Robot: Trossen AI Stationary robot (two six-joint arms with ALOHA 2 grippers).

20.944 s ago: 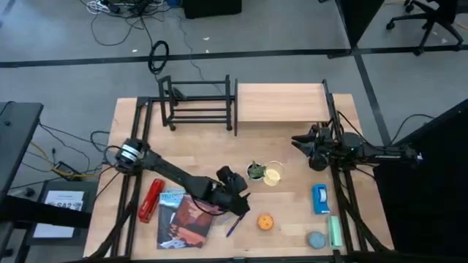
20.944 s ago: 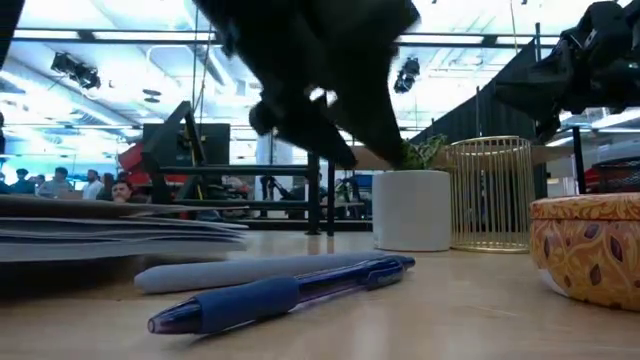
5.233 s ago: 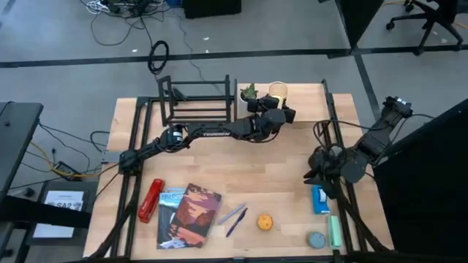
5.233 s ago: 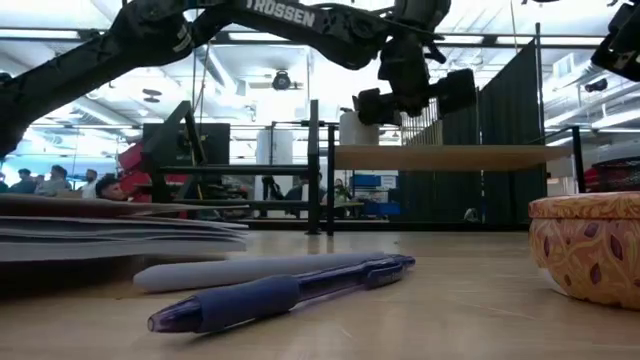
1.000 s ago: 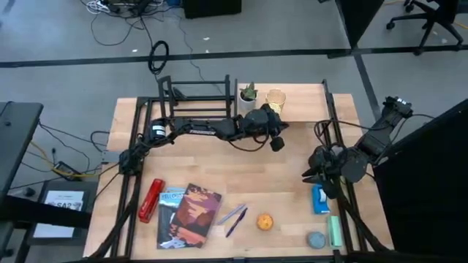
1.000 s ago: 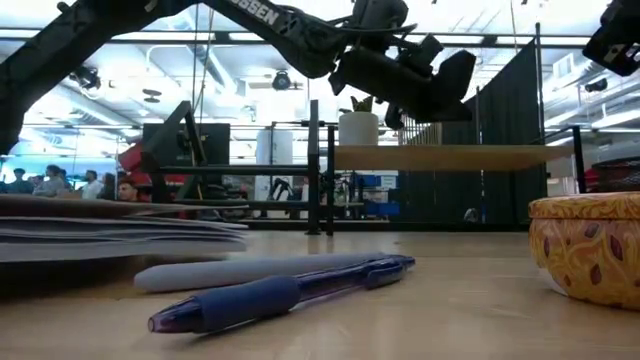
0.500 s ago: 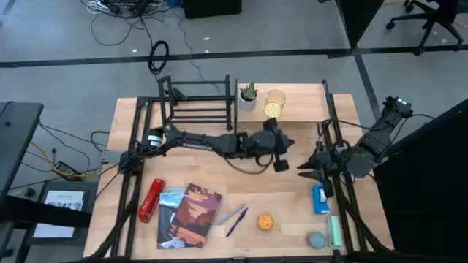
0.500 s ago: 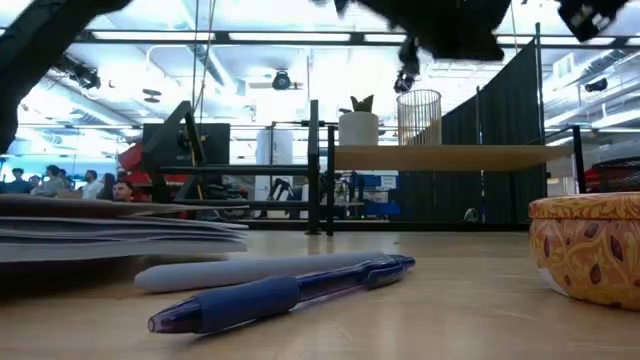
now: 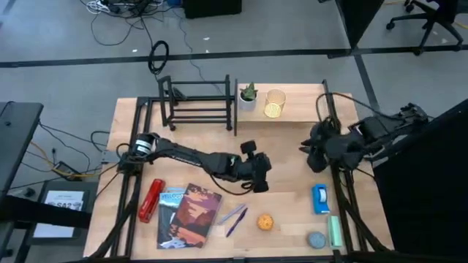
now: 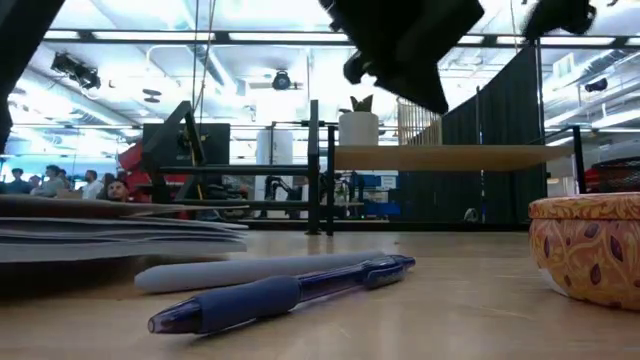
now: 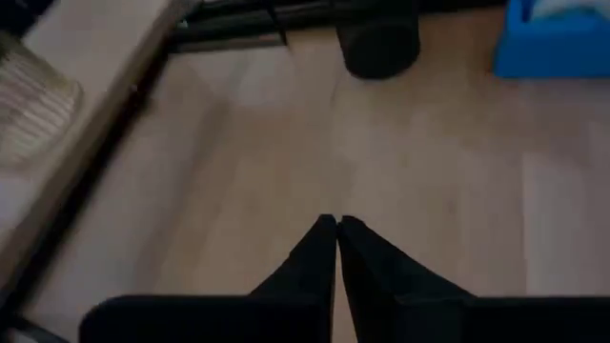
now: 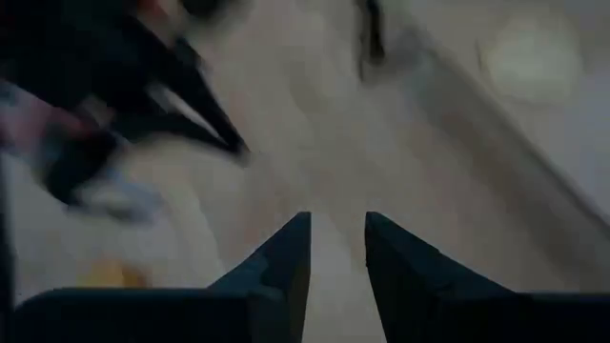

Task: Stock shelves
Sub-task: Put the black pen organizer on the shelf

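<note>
One low black metal-bar rack point(image 9: 197, 102), one pale wooden plank shelf point(image 9: 300, 102), one small potted plant point(image 9: 248, 96), one gold wire cup point(image 9: 275, 104), two pens point(image 9: 234, 217), two books point(image 9: 186, 218), one red stapler point(image 9: 150, 201), one orange patterned tin point(image 9: 265, 221).

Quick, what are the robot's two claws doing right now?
Left gripper: shut, holding nothing, above the wooden tabletop.
Right gripper: open, empty.
</note>
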